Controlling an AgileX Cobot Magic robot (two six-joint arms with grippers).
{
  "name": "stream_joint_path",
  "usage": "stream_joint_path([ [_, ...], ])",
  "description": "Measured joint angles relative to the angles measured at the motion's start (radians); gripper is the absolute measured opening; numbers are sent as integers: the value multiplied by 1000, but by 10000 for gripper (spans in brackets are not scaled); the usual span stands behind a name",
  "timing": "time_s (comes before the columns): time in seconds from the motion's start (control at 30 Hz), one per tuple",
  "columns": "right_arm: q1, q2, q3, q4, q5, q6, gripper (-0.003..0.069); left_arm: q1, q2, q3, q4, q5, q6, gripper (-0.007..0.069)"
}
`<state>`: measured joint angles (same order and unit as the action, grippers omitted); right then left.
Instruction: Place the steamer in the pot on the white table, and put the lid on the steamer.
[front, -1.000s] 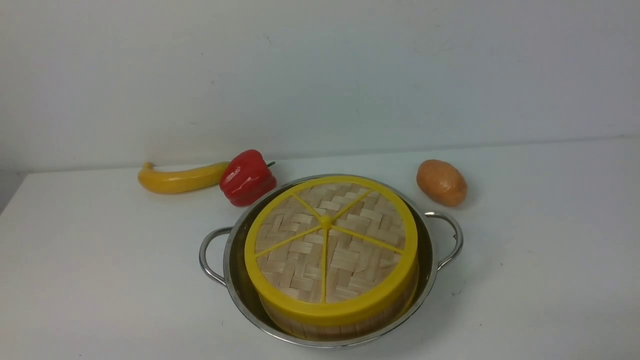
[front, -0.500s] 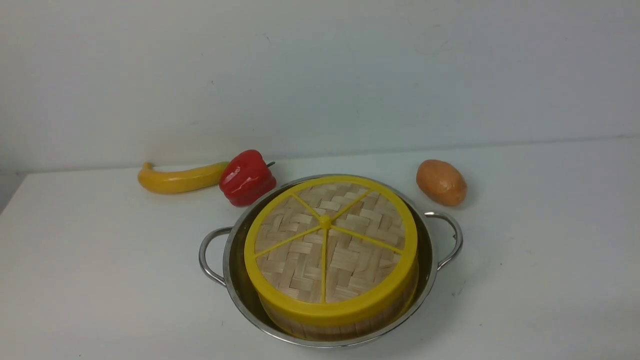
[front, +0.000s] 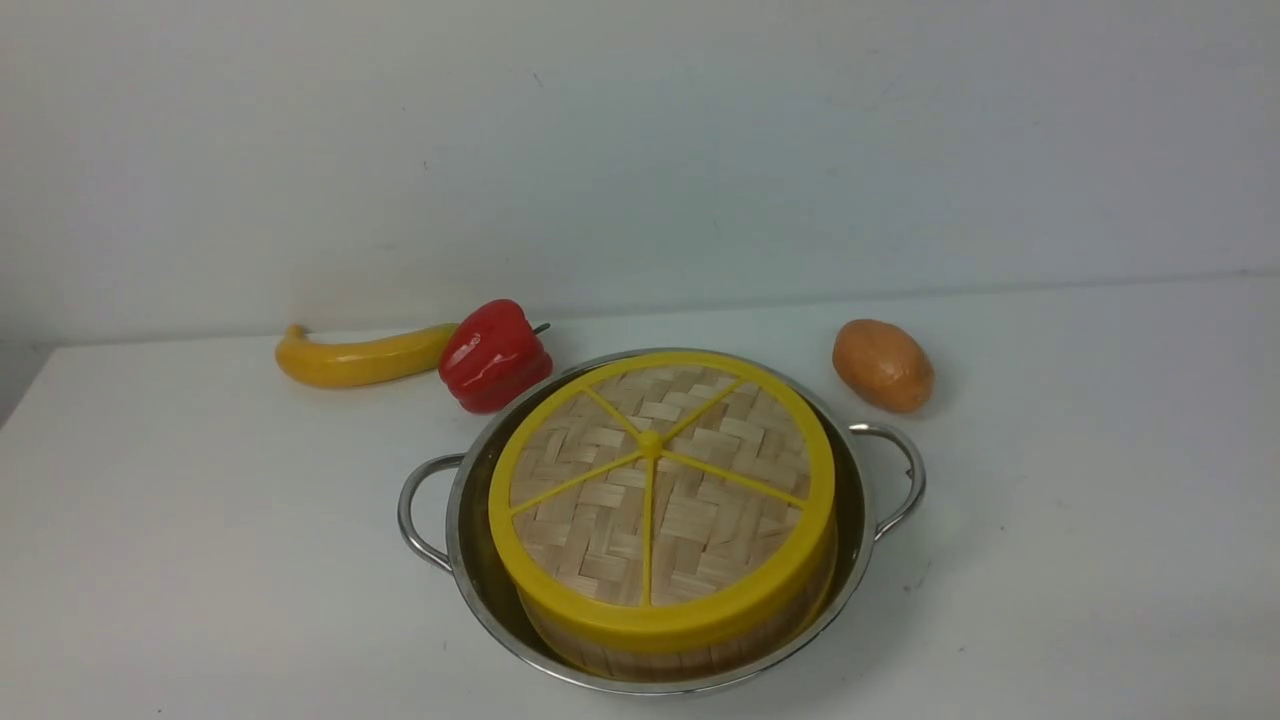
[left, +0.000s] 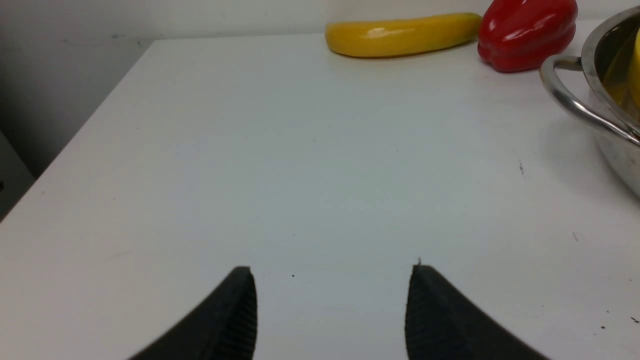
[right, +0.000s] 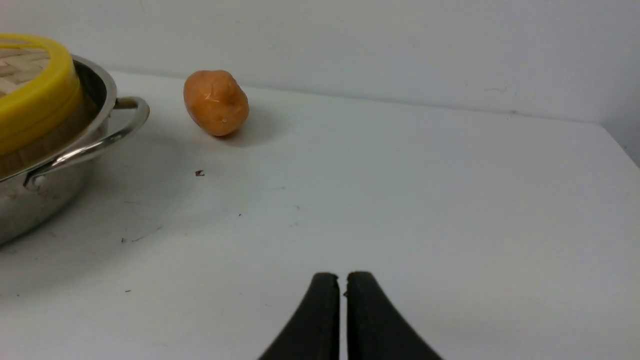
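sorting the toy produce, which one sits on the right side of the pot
The potato, alone beyond the pot's right handle; the banana and red pepper lie left.

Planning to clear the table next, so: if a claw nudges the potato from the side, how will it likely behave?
The potato is a rounded egg shape lying on its side on the smooth white table, so it would probably roll or wobble off line. Its glossy skin suggests a slippery plastic toy, likely light for its size.
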<state>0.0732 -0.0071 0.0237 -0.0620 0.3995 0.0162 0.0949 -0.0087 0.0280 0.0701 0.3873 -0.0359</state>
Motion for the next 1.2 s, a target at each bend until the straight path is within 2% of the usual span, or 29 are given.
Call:
stream_joint_path([
  [1.2, 0, 0, 0, 1, 0, -2, 45, 0, 0, 0, 0, 0, 0, 379],
])
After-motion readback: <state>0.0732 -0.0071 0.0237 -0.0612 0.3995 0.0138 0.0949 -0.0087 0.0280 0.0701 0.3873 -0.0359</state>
